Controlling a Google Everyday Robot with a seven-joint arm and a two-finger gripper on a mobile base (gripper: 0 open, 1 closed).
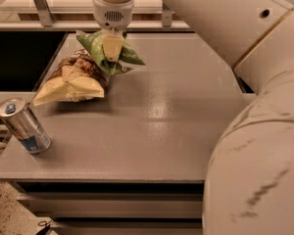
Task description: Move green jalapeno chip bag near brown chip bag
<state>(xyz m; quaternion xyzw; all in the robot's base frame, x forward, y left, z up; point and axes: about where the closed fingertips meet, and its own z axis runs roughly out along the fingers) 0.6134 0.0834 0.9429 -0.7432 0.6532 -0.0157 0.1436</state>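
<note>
**Carried bag at destination, release pending**

Gripper (pixel 112 47) above far side of desk (pixel 186 131), clamped on green jalapeno chip bag (pixel 132 58). Held low for set-down just beside brown chip bag (pixel 73 80); possibly touching it already, contact not confirmable. Placement judged near complete. Can (pixel 23 126) well apart at near corner.

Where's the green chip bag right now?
The green chip bag is upper left in the camera view, gripped by the pincer, right beside the brown chip bag.

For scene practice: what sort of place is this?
Likely a robot test space: grey table, can at its front, hand at the back gripping the green bag by the brown bag.
</note>
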